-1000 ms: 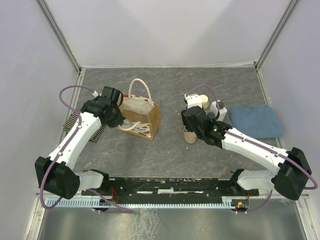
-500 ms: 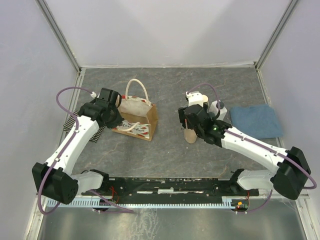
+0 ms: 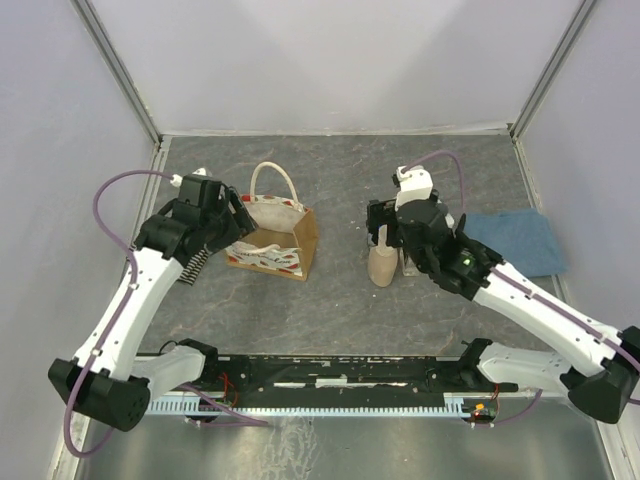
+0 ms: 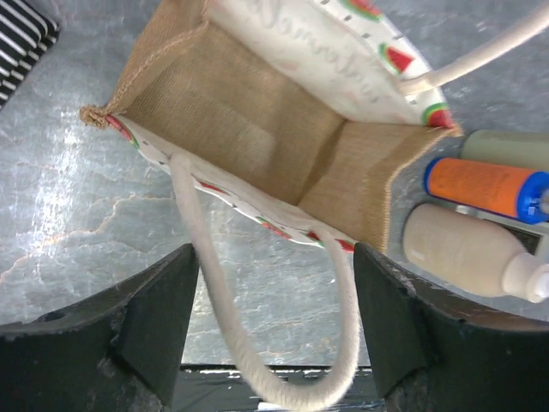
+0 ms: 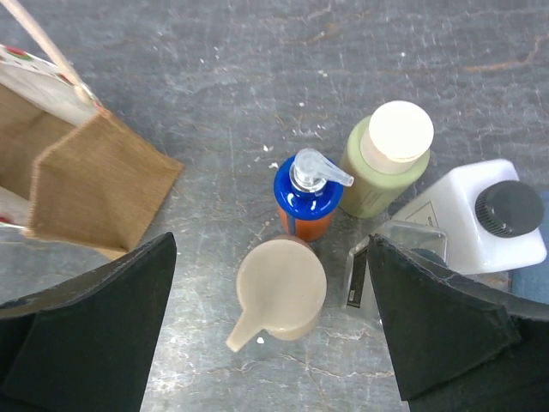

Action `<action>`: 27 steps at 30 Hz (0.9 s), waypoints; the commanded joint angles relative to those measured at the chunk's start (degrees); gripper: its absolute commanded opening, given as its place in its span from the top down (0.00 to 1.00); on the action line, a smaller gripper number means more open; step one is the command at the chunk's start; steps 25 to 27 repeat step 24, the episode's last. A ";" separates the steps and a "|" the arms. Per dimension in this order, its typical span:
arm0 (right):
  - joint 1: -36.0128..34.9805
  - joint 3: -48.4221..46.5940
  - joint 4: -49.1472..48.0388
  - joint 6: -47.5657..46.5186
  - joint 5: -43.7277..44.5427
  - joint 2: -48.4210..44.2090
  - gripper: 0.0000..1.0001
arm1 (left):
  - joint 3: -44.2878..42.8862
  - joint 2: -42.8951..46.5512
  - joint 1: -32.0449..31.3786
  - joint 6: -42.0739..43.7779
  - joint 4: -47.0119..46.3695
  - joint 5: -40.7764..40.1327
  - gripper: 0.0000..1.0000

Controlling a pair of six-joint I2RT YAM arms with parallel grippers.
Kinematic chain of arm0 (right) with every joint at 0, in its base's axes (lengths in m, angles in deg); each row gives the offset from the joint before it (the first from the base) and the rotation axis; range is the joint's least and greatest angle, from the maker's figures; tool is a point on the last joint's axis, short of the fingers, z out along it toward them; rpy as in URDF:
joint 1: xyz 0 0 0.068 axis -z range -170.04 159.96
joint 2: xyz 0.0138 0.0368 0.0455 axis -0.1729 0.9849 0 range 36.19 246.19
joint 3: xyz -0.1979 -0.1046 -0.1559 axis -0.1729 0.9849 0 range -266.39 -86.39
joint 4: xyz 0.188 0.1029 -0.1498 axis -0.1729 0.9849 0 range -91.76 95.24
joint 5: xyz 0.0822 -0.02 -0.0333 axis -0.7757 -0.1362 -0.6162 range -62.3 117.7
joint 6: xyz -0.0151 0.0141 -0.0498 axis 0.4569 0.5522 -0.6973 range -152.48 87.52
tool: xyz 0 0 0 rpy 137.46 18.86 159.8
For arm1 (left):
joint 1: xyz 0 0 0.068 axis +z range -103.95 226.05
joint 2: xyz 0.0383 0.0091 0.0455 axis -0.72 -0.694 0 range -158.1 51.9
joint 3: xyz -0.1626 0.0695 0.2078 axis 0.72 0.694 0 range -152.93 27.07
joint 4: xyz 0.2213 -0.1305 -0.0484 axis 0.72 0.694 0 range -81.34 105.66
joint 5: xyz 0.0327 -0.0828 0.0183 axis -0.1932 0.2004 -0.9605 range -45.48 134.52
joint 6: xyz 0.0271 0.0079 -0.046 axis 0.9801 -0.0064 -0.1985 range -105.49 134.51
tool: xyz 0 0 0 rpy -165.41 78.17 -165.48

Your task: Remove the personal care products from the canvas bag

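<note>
Right of centre overhead, the bottles (image 3: 383, 268) look stiff, light, slippery: grip mid-body; left hand (image 4: 274, 318) and right hand (image 5: 270, 330) gape, empty.

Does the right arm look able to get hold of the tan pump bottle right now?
Probably yes. The right tool hangs open directly above the tan pump bottle, with nothing over it. The blue-and-orange bottle stands close beside it, so a finger might bump that.
</note>
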 commanded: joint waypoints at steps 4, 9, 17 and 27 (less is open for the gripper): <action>0.14 -11.79 9.23 -2.00 -3.23 -1.30 0.00 | -7.70 4.65 0.40 3.37 -1.37 -0.54 0.18; 3.41 -27.91 25.38 -3.30 -2.96 5.91 0.00 | -10.19 6.33 0.33 6.37 -4.62 -1.54 0.17; 15.30 -50.24 38.54 -4.34 -6.55 18.12 0.00 | -25.78 -7.38 0.34 10.10 -0.38 -7.25 0.18; 25.11 -49.46 37.32 -3.29 -18.79 20.01 0.00 | -25.96 -8.72 0.39 11.67 -1.73 -9.40 0.17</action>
